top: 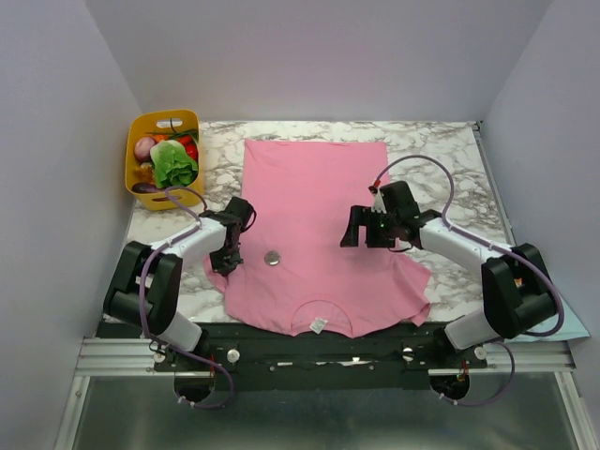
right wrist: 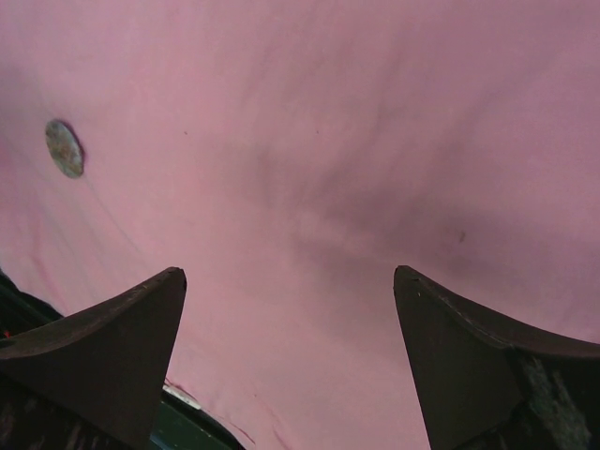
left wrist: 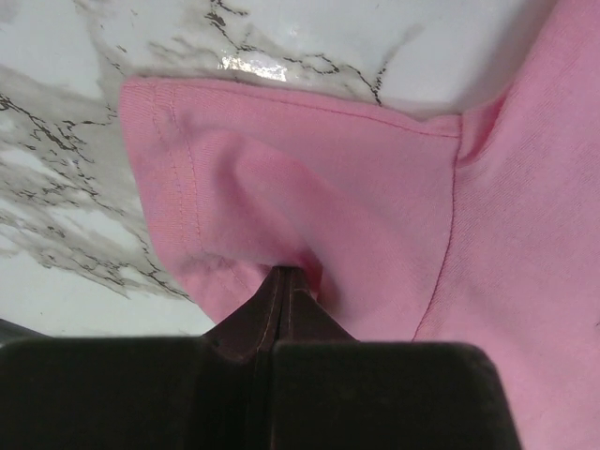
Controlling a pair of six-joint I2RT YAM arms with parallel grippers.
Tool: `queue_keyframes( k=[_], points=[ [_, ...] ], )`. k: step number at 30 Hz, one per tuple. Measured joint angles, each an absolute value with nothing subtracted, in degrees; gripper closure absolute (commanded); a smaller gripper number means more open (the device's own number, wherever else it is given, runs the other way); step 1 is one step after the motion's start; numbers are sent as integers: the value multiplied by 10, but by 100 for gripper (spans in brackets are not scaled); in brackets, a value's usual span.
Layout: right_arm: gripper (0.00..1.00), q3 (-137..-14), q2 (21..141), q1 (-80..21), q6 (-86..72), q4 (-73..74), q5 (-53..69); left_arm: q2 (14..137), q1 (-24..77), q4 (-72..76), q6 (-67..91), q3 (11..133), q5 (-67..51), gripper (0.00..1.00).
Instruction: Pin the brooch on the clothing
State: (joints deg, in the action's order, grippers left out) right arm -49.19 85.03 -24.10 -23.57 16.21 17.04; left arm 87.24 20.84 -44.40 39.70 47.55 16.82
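The clothing [top: 319, 216], a pink T-shirt, lies flat on the marble table with its white label [top: 319, 324] at the near edge. The brooch [top: 273, 258], a small round grey disc, rests on the shirt left of centre and shows again as the brooch [right wrist: 64, 148] in the right wrist view. My left gripper [top: 226, 261] is down at the shirt's left sleeve [left wrist: 281, 178]. Its fingertips [left wrist: 292, 286] are shut, with a pucker of pink fabric gathered at them. My right gripper [top: 362, 228] hovers open over the shirt's right half [right wrist: 309, 141], to the right of the brooch, with nothing between its fingers.
A yellow basket [top: 136, 174] holding lettuce and other vegetables stands at the table's far left, beside the shirt's upper corner. White walls close in the table on three sides. Bare marble [top: 441, 159] shows to the right of the shirt.
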Motion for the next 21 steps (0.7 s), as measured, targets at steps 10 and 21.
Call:
queue_keyframes(
  k=[10, 21],
  points=[
    [0, -453, 869, -242, -297, 138, 171, 898, 208, -470, 399, 500, 171, 100],
    [0, -454, 881, -242, -315, 136, 153, 958, 209, -530, 378, 543, 196, 100]
  ],
)
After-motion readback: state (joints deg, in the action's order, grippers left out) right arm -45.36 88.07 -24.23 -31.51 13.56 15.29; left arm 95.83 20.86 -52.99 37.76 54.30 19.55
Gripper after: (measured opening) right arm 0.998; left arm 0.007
